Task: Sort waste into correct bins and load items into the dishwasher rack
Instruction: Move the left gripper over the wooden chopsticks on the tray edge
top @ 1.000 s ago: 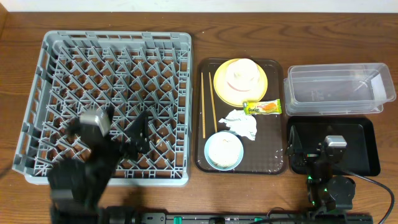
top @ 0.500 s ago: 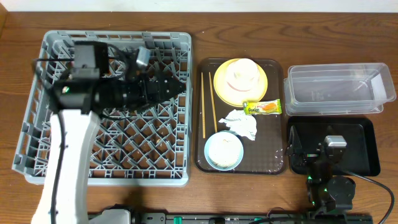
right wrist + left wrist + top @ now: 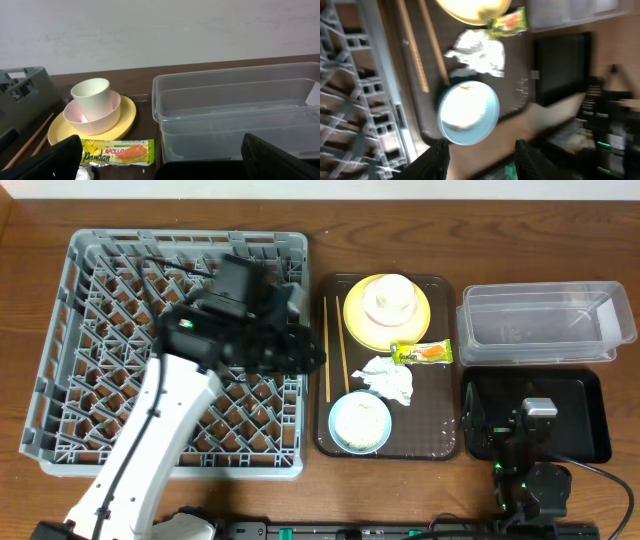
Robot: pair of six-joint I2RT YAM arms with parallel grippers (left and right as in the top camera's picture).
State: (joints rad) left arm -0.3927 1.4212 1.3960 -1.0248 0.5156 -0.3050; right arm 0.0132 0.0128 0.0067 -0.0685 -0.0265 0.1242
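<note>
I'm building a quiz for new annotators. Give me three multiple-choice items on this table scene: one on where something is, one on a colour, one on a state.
1. Where does the snack wrapper lie?
A) in the clear tub
B) on the brown tray, beside the yellow plate
C) in the grey rack

2. What colour is the bowl holding pale food?
A) light blue
B) red
C) black

3. How does the cream cup stand?
A) on its side on the table
B) upside down in the rack
C) upright inside the pink bowl

Answers:
1 B, the overhead view shows it on the tray next to the plate.
2 A, its rim shows light blue around the food.
3 C, the right wrist view shows its mouth facing up, seated in the pink bowl.
</note>
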